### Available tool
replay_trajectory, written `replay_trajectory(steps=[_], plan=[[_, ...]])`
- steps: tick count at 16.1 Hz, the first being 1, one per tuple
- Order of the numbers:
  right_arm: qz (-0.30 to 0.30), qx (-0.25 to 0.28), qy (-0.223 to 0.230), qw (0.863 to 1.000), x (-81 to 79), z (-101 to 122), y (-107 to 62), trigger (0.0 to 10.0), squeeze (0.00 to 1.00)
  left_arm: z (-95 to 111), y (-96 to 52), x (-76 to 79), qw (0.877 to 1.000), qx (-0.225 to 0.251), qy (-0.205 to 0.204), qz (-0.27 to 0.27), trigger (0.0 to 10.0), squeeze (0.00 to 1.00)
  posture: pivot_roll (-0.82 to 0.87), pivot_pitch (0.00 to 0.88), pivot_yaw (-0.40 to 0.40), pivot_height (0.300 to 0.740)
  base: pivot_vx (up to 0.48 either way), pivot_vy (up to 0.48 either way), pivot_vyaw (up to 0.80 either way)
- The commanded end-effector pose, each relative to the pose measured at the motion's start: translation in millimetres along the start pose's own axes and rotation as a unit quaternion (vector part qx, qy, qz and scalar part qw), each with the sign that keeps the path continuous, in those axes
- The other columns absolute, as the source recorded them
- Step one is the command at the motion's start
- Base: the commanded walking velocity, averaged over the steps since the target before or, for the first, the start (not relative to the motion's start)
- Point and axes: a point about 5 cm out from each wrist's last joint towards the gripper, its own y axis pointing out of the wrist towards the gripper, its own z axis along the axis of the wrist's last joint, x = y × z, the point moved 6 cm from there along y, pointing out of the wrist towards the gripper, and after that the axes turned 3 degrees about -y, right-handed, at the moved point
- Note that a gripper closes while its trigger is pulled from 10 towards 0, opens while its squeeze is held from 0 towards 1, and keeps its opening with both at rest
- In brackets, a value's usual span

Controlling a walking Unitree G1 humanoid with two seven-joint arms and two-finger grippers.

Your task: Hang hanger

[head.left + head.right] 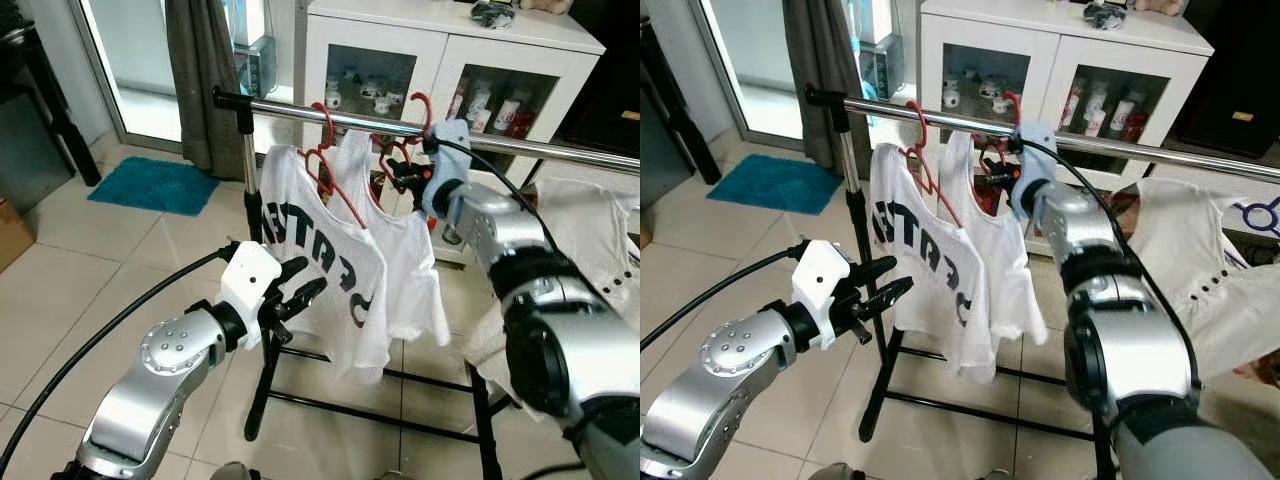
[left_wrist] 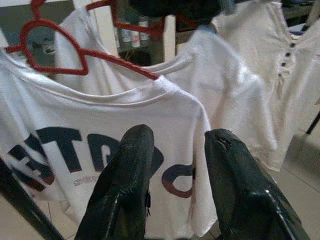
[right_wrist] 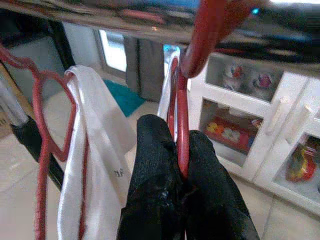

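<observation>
A silver rail [image 1: 560, 150] of a clothes rack crosses the view. One red hanger hangs from it; another is held up by my right gripper. The left hanger [image 1: 328, 160] carries a white T-shirt with dark letters [image 1: 320, 270]. The right hanger [image 3: 181, 125] carries a plain white garment [image 1: 412, 270], and its hook [image 1: 425, 104] is not yet on the rail. My right gripper [image 3: 183, 175] is shut on this hanger just below the hook, close under the rail. My left gripper [image 1: 303, 290] is open, low in front of the printed T-shirt [image 2: 115, 120], with nothing between its fingers [image 2: 131, 170].
The rack's black post and base [image 1: 262, 385] stand right before me. Another white garment [image 1: 590, 230] hangs at the right. Behind the rail is a white glass-door cabinet [image 1: 440, 55]. A grey curtain [image 1: 205, 80] and a teal mat [image 1: 155, 185] lie to the left.
</observation>
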Motion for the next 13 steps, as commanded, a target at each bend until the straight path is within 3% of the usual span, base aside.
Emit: replay_trajectory(steps=[1, 3, 6, 13], plan=[[0.008, 0.059, -0.009, 0.998, 4.5, 31.7, -8.7, 0.0, 0.0, 2.5, 1.2, -7.1, 1.0, 0.004, 0.008, 0.016, 10.0, 0.0, 0.0, 0.0, -0.055, 0.71, 0.0, 0.0, 0.0], [0.022, 0.053, -0.023, 0.998, -1.4, 17.3, -17.6, 0.0, 0.0, 2.1, 2.3, -10.0, 1.0, 0.007, 0.002, 0.026, 10.0, 0.0, -0.01, 0.0, -0.054, 0.71, 0.0, 0.0, 0.0], [0.016, 0.041, -0.019, 0.999, -10.7, -22.8, -45.4, 0.0, 0.0, -2.7, 3.5, -11.6, 0.999, 0.004, -0.005, 0.039, 10.0, 0.0, -0.03, 0.0, -0.055, 0.71, 0.0, 0.0, 0.0], [-0.035, 0.032, -0.054, 0.997, -14.8, -45.8, -81.3, 0.0, 0.0, -7.5, 4.8, -6.3, 0.999, 0.002, -0.012, 0.042, 10.0, 0.0, -0.03, 0.0, -0.075, 0.71, -0.036, 0.0, 0.0]])
